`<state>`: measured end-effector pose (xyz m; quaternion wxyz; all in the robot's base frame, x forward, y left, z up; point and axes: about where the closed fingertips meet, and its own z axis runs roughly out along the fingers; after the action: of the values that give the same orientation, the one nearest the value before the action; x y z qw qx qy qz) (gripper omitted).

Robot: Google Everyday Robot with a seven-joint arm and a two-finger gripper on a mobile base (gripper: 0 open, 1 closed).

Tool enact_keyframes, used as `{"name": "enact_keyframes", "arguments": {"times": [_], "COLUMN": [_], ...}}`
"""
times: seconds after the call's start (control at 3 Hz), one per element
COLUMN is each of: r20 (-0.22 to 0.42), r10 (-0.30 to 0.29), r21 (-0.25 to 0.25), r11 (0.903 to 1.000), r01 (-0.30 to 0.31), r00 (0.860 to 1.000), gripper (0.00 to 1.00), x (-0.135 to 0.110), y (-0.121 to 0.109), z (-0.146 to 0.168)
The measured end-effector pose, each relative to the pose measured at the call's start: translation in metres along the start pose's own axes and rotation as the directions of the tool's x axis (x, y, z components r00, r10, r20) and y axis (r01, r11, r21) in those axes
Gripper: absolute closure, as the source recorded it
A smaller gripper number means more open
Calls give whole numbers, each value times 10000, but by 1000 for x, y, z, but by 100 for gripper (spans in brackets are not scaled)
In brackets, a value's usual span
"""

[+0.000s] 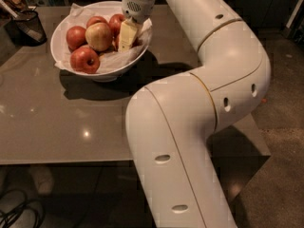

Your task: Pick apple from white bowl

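Note:
The white bowl [64, 63], lined with crumpled white paper, stands at the back left of the grey table. It holds several apples. Plain red ones lie at the left [76, 36] and at the back [96, 20], and another [116, 23] lies at the back right. A larger yellow-green blushed apple [99, 36] is in the middle. A red apple with a dark stem hollow [85, 59] is at the front. My gripper [126, 36] reaches down into the right side of the bowl, right beside the back-right red apple and partly hiding it.
A small dark mesh cup [28, 25] stands at the table's back left corner. My white arm [190, 103] arches over the table's right side and front edge. The table [57, 127] ends at the front, above the floor, where cables [14, 215] lie.

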<state>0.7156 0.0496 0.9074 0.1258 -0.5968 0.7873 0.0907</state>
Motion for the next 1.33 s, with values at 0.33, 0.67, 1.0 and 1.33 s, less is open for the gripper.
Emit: {"name": "enact_keyframes", "arguments": {"times": [0.33, 0.67, 1.0, 1.33], "r20": [-55, -125, -126, -126], "r10": [8, 53, 55, 55], "r21": [-131, -270, -274, -274], "r11": [9999, 9996, 9996, 9996], "r01": [-8, -56, -58, -58], "r00": [10000, 9999, 9999, 9999], "gripper": [29, 45, 69, 92], "x": [0, 1, 1, 1], "y": [0, 0, 0, 0], "z": [7, 15, 15, 15]}}
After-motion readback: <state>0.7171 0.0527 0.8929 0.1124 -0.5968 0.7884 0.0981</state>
